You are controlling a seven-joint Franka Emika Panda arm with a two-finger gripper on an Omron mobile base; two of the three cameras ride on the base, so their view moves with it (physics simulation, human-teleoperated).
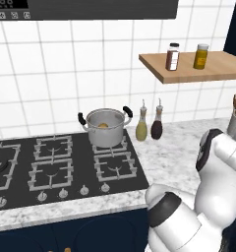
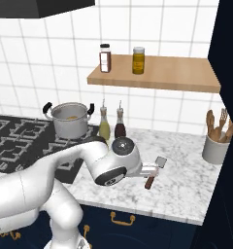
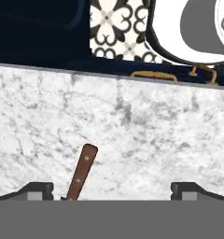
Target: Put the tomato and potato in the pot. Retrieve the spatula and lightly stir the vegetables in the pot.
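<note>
The silver pot (image 1: 106,129) (image 2: 70,120) stands on the back right burner of the stove. A tan-gold lump, the potato (image 1: 103,125) (image 2: 71,117), shows over its rim. The tomato is hidden. On the marble counter right of the stove lies the spatula (image 2: 159,163), its brown handle (image 3: 82,172) pointing toward the counter's front edge. My gripper (image 3: 115,190) hangs open just above it. The handle lies between the two fingertips (image 3: 37,189), closer to the left one, and touches neither.
Two bottles (image 1: 141,129) (image 2: 105,129) stand beside the pot at the stove's right edge. At the counter's far right is a grey cup of wooden utensils (image 2: 215,146). A wooden shelf (image 2: 176,73) with two jars hangs above. The counter's front edge (image 3: 109,77) is close.
</note>
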